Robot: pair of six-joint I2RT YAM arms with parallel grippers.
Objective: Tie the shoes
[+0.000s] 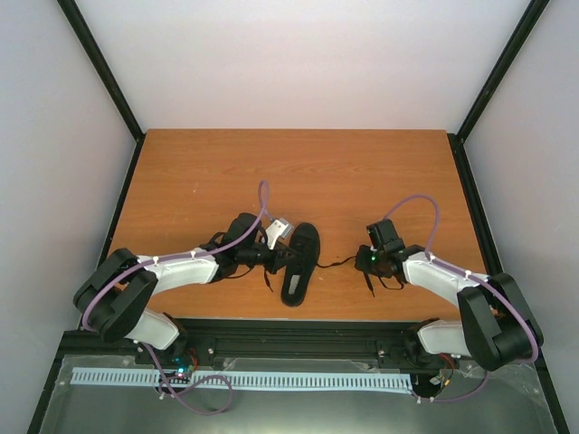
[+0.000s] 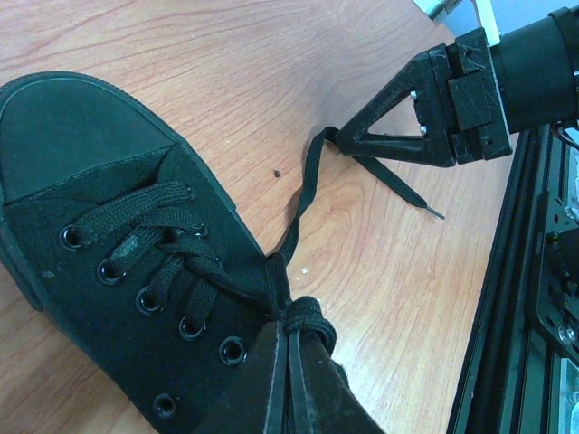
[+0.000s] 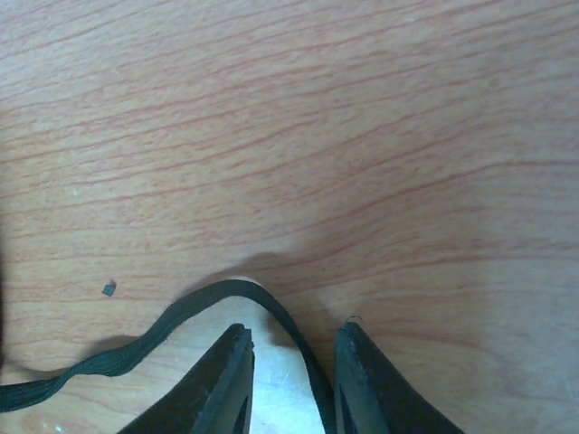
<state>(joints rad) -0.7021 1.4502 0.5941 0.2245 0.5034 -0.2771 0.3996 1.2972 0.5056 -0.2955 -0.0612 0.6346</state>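
The black shoe (image 1: 300, 262) lies mid-table with its pale inner sole showing; in the left wrist view (image 2: 99, 271) its toe points up-left. My left gripper (image 2: 288, 330) is shut on a bunched loop of black lace at the shoe's eyelet side, and it sits against the shoe's left side in the top view (image 1: 271, 257). A lace strand (image 2: 308, 181) runs from there across the wood to my right gripper (image 2: 348, 137). In the right wrist view that lace (image 3: 136, 348) passes between the open jaws of my right gripper (image 3: 291, 339), near the right finger. The lace's free tip (image 2: 434, 212) lies on the table.
The wooden table (image 1: 298, 172) is framed by black posts and pale walls. A black rail (image 2: 507, 298) runs along the near edge, below both grippers in the top view. A small dark speck (image 3: 109, 288) lies on the wood.
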